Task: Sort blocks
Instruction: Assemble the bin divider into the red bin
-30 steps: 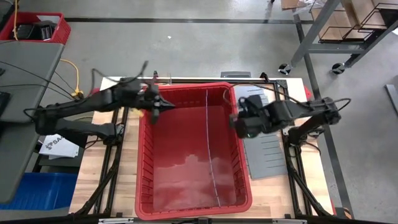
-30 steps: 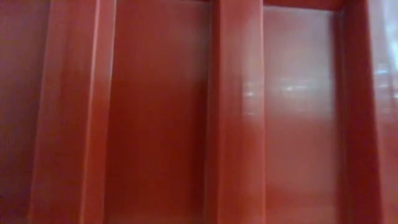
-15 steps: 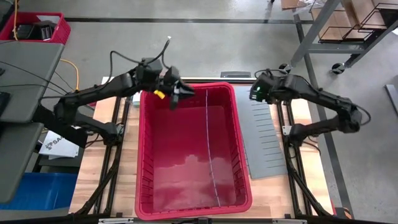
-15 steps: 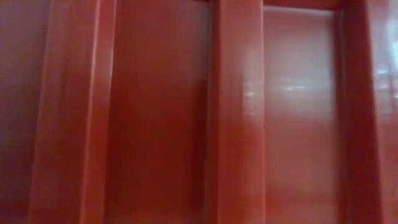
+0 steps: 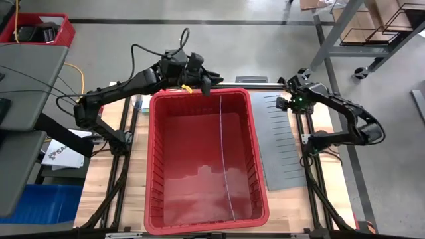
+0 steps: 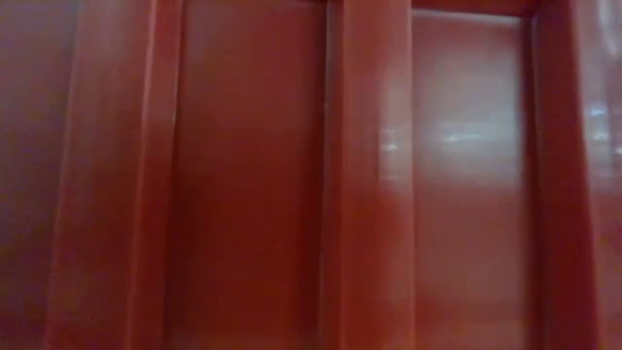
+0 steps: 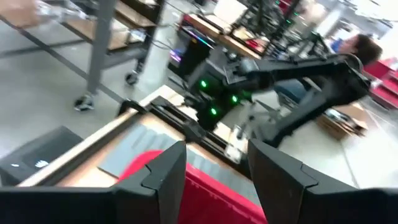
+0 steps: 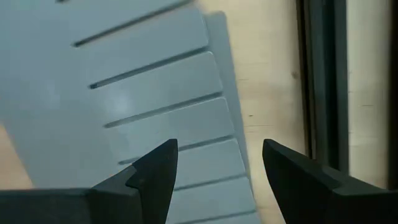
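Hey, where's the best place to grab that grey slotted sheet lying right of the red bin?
Probably the outer long edge, approached from the side away from the red bin. The grey slotted sheet lies flat on the table, its inner edge close along the bin, so only the outer edge looks free. The open right gripper hovers above it.

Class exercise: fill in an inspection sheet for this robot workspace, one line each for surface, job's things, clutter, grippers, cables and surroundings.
Surface: wooden table, mostly covered by a large red bin.
Job's things: no blocks in view.
Clutter: grey slotted divider sheet beside the bin.
Grippers: left gripper open, nothing between its fingers; right gripper open, empty, over the divider sheet.
Cables: yellow cable left of the table.
Surroundings: concrete floor, metal shelving.
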Controlling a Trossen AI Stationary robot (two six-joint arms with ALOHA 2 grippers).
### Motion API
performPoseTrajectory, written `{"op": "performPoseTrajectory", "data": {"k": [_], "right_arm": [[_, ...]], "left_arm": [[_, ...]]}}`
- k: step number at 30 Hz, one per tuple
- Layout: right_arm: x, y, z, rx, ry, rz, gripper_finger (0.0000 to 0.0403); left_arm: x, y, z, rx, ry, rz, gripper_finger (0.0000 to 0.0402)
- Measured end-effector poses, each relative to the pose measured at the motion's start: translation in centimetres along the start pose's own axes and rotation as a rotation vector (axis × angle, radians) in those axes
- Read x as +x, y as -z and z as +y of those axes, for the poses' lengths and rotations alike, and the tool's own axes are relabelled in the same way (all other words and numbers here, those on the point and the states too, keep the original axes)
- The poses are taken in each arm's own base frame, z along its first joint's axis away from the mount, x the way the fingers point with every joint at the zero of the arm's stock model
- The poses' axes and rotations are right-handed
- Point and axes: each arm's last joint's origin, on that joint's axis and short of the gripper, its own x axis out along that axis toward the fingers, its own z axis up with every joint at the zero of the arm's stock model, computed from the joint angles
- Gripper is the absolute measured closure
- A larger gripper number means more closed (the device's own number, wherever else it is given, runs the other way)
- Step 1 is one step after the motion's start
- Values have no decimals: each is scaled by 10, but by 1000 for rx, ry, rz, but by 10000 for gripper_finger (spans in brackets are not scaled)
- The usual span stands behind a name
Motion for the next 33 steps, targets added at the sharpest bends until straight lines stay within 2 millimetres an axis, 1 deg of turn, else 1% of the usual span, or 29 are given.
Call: {"op": "performPoseTrajectory", "data": {"k": [4, 10, 15, 19, 26, 30, 33], "right_arm": [[14, -9, -3, -1, -29, 0, 176], [40, -13, -1, -69, -39, 107, 176], [53, -14, 4, -178, -170, 211, 177], [48, -14, 5, -225, -224, 235, 177], [32, -10, 6, -290, -373, 250, 176], [30, -4, 6, -332, -346, 274, 176], [33, 0, 6, -369, -252, 257, 176]], "left_arm": [[-8, -8, 3, -3, -42, -43, 233], [-17, -15, 11, -12, -71, -62, 233], [-23, -17, 19, -9, -95, -35, 233], [-27, -15, 25, 26, -132, 8, 233], [-37, -20, 35, 52, -171, 5, 233], [-42, -23, 38, 56, -184, -2, 233], [-43, -24, 40, 56, -192, -3, 233]]}}
